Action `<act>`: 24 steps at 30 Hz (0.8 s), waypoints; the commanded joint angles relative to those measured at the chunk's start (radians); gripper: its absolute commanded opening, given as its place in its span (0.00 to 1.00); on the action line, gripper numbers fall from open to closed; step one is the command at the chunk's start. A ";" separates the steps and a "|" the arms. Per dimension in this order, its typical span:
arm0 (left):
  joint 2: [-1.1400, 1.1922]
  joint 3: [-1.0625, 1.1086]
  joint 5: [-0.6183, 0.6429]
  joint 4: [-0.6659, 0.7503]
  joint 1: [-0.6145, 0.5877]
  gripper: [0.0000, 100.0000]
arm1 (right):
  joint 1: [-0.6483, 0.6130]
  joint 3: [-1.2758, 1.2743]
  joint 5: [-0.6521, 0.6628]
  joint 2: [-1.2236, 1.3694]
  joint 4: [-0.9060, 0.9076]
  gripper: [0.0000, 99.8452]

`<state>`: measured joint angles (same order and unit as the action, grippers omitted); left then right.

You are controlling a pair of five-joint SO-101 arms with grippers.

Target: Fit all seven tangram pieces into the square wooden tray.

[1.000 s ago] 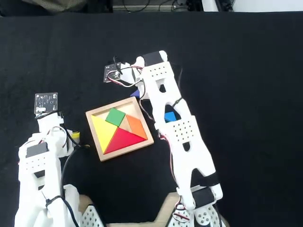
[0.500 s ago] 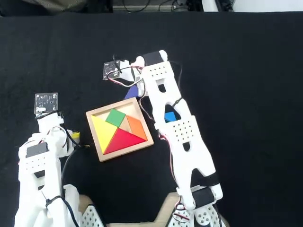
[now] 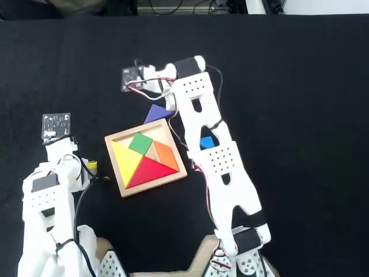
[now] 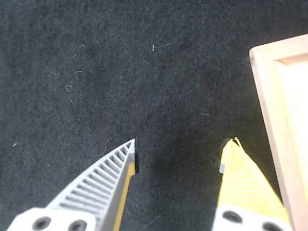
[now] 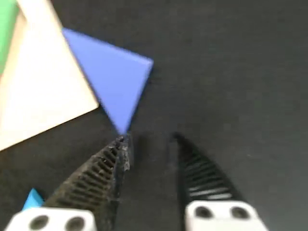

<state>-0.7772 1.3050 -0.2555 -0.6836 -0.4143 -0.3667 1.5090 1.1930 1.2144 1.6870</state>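
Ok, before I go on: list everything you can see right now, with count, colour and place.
tray: 1, pale wood, mid-cloth between the arms
green square: 1, green, in the tray
yellow triangle: 1, yellow, in the tray
red triangle: 1, red, in the tray
orange piece: 1, orange, in the tray
purple triangle: 1, purple, on the cloth against the tray's far rim
blue piece: 1, light blue, on the cloth right of the tray, partly under the right arm
cloth: 1, black, covers the table
left gripper: 1, yellow and grey, open over the cloth beside the tray
right gripper: 1, black, open, one fingertip at the purple triangle's corner
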 commanded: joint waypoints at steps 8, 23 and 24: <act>-0.002 -0.007 0.002 0.020 -0.001 0.28 | -0.141 0.120 -0.121 0.154 -0.261 0.02; -0.002 -0.007 0.002 0.020 -0.001 0.28 | -0.147 0.163 -0.121 0.219 -0.187 0.01; -0.002 -0.007 0.002 0.020 -0.001 0.28 | -0.130 0.165 -0.118 0.216 -0.158 0.01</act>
<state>-0.7772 1.3050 -0.2555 -0.6836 -0.4143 -0.5554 1.6210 1.0856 1.4477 1.4661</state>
